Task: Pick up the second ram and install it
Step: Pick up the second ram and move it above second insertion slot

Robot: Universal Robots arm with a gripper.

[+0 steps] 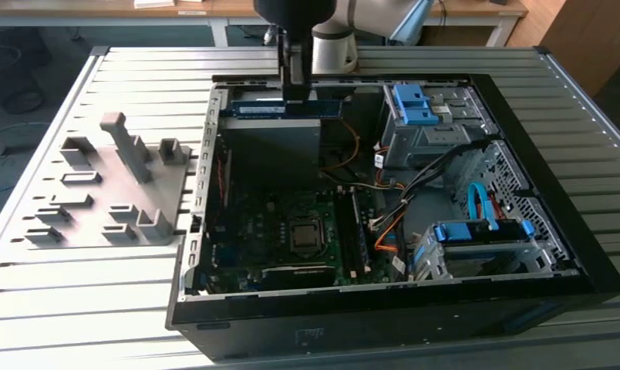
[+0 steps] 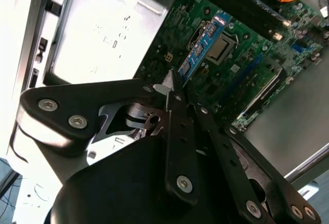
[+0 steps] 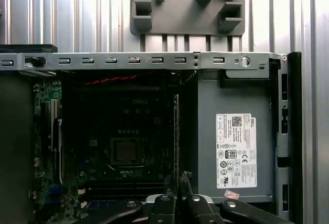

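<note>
Checking in from the remote station: the fingers [image 1: 295, 85] are pinched shut on the second ram [image 1: 279, 109], gripping it about mid-length. It hangs inside the open PC case [image 1: 392, 308], right over the power supply [image 1: 269, 139] at the far end in the exterior view.

The bit that matters is orientation. In the exterior view the stick's long axis runs left-right across the picture, while the black memory slots [image 1: 353, 231] on the motherboard [image 1: 279, 231] run near-far, so I'd say the two are roughly crosswise. The slots lie closer to the camera than the fingers and a little toward the exterior view's right, well apart from the stick.

Looks-wise it's a thin, dark blue-green board with a white label on the side toward the exterior view's left. In the second wrist view I see it nearly edge-on, a blue strip [image 2: 201, 47] poking out past the closed fingers [image 2: 177, 121] — level, not tilted, as far as I can judge.
</note>
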